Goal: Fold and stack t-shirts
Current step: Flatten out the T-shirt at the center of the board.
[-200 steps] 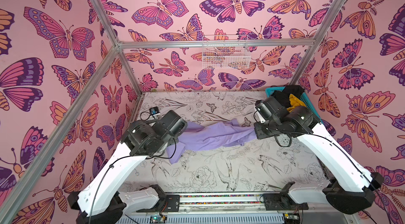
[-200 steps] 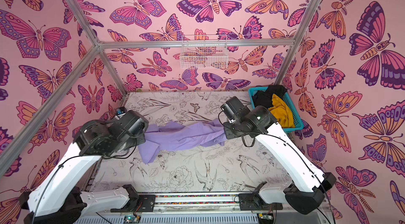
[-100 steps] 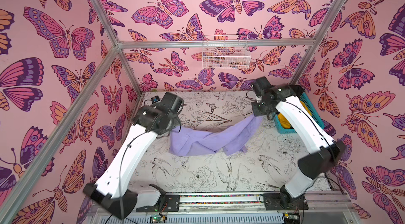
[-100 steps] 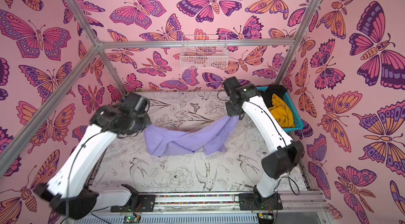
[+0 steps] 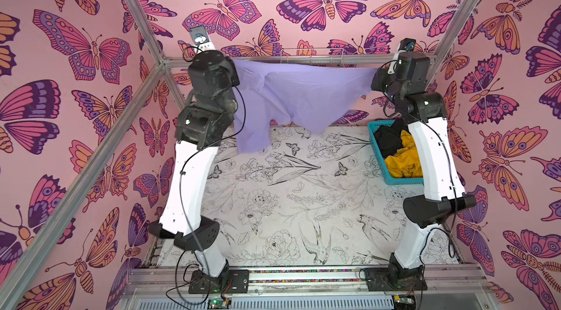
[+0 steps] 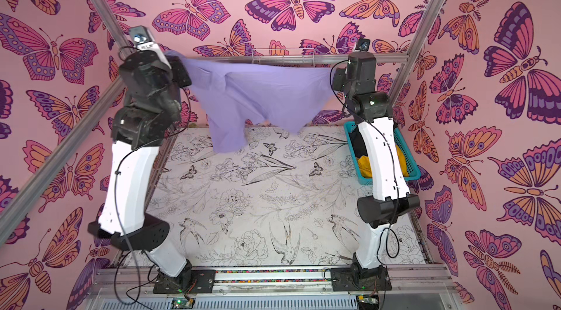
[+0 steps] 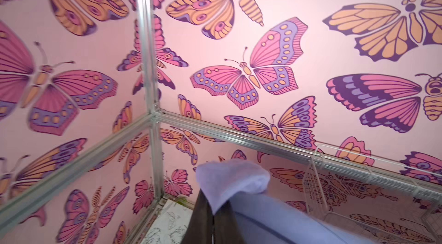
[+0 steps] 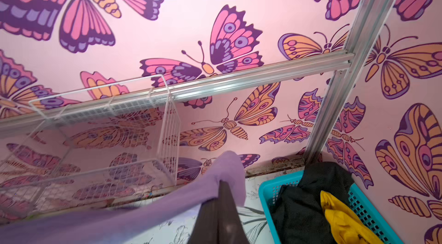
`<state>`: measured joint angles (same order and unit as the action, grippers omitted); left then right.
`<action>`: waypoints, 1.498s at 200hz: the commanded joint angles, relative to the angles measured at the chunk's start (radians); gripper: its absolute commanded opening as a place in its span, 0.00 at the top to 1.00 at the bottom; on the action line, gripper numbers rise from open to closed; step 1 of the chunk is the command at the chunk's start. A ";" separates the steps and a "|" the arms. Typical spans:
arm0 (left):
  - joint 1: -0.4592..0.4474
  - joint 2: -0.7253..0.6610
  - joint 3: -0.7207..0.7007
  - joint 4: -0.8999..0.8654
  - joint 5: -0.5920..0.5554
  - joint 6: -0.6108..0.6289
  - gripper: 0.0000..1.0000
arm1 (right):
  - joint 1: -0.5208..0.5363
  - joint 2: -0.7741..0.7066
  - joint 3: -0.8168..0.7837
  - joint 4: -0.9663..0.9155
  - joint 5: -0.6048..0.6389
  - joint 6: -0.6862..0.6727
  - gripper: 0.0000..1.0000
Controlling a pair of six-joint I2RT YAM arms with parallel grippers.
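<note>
High over the far side of the flower-printed white surface (image 5: 288, 202), grips one upper corner of the soft lavender-purple cloth t-shirt (image 5: 297, 96) in the left claw (image 5: 235, 65), clamped tight on the fabric. Pinches the opposite corner in the right claw (image 5: 375, 79), also clamped on it. Hangs spread between both, lower edge drooping. At far right, in the teal plastic lattice basket (image 5: 379, 153), keeps the crumpled black t-shirt (image 5: 388, 138) and mustard-yellow t-shirt (image 5: 403, 159).

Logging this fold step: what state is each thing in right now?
lavender t-shirt: held up, spread between both claws, unfolded
left claw: shut on the lavender t-shirt
right claw: shut on the lavender t-shirt
black t-shirt: crumpled in the teal basket
mustard-yellow t-shirt: crumpled in the teal basket
teal basket: upright, holding those two shirts
</note>
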<state>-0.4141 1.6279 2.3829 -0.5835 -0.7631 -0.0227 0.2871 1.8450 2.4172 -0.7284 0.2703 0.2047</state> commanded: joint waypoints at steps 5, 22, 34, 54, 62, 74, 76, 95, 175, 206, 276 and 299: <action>-0.046 -0.122 -0.317 0.023 -0.182 0.048 1.00 | 0.001 -0.062 -0.204 -0.095 -0.067 0.031 1.00; -0.134 -0.261 -0.580 -0.084 -0.220 -0.101 0.87 | 0.008 -0.163 -0.386 -0.150 -0.136 0.028 1.00; -0.204 -0.344 -0.708 -0.246 -0.174 -0.325 0.80 | 0.021 -0.246 -0.536 -0.190 -0.132 0.049 1.00; -0.227 -0.540 -0.966 -0.431 0.200 -0.715 0.67 | 0.029 -0.362 -0.726 -0.318 -0.214 0.098 1.00; -0.241 -0.601 -1.084 -0.449 0.331 -0.829 0.60 | 0.043 -0.394 -0.789 -0.386 -0.238 0.126 1.00; -0.289 -0.679 -1.235 -0.465 0.463 -0.991 0.49 | 0.094 -0.442 -0.867 -0.471 -0.253 0.153 1.00; -0.298 -0.693 -1.254 -0.463 0.476 -1.010 0.47 | 0.107 -0.452 -0.880 -0.481 -0.246 0.162 1.00; -0.406 -0.799 -1.373 -0.487 0.499 -1.189 0.29 | 0.216 -0.547 -1.002 -0.520 -0.195 0.250 0.85; -0.416 -0.594 -0.943 -0.670 0.431 -0.938 0.04 | 0.270 -0.613 -1.077 -0.507 -0.088 0.300 0.04; -0.367 -0.518 -1.159 -0.340 0.615 -0.937 0.04 | 0.270 -0.498 -1.047 -0.382 -0.116 0.236 0.11; -0.199 -0.131 -1.115 -0.295 0.565 -0.859 1.00 | 0.270 -0.369 -0.839 -0.326 0.011 0.161 1.00; -0.147 -0.024 -1.102 -0.371 0.578 -0.872 1.00 | 0.268 -0.393 -0.864 -0.314 -0.018 0.153 1.00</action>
<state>-0.6064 1.5265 1.2610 -0.8814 -0.1600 -0.9199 0.5514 1.4780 1.5635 -1.0542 0.2375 0.3855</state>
